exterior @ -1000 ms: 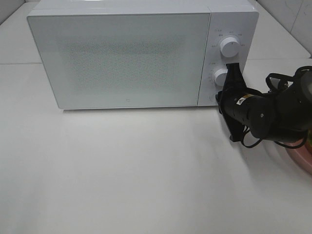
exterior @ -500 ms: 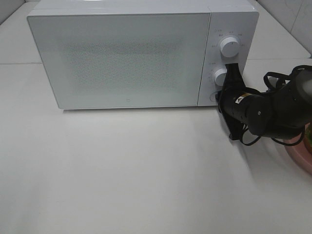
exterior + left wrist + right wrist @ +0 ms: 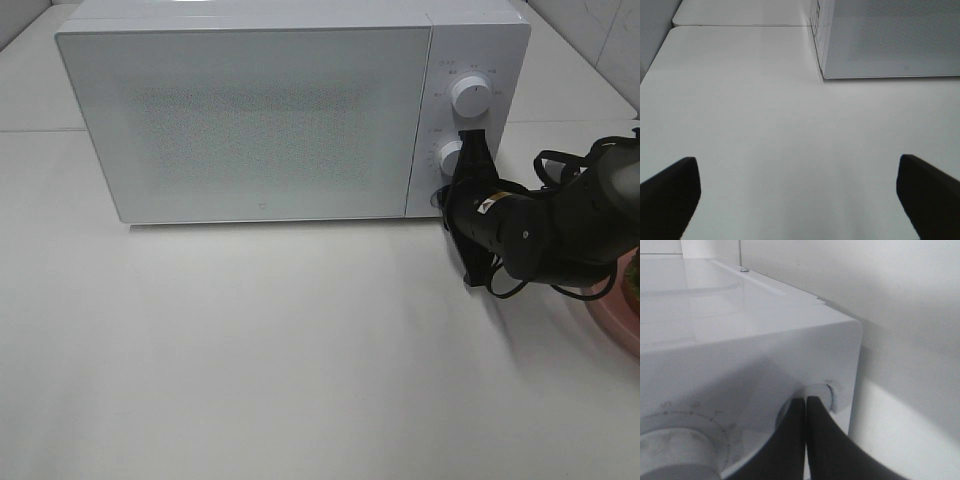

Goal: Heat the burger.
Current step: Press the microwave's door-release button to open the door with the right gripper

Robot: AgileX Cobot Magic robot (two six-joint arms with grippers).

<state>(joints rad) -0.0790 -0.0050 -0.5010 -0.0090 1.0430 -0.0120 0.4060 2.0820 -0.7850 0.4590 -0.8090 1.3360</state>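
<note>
While the microwave (image 3: pixel 250 120) door is sitting closed, the right arm (image 3: pixel 530 235) is reaching in at the bottom corner of the microwave's control panel, just below the lower dial (image 3: pixel 452 158). The right jaws are pressed together with nothing between them. In the right wrist view their tips are lying at the round button (image 3: pixel 821 392); I cannot tell whether they are pushing it or only touching it. This looks like the door-opening step, so the heating has not begun.

The burger (image 3: pixel 633 285) is showing only as a green sliver on the pink plate (image 3: pixel 612 325). The plate is sitting on the desk (image 3: pixel 300 350) to the right of the microwave and forward of its front. The burger is lying behind the right arm's wrist, opposite to where the jaws are pointing, so that arm will be needing to swing away from the microwave to reach it. Too little is showing to judge any axis. The right arm is plainly the nearer. The left jaws, fingers (image 3: pixel 670 195) spread wide and holding nothing, are hovering over bare desk off the microwave's left front corner.
</note>
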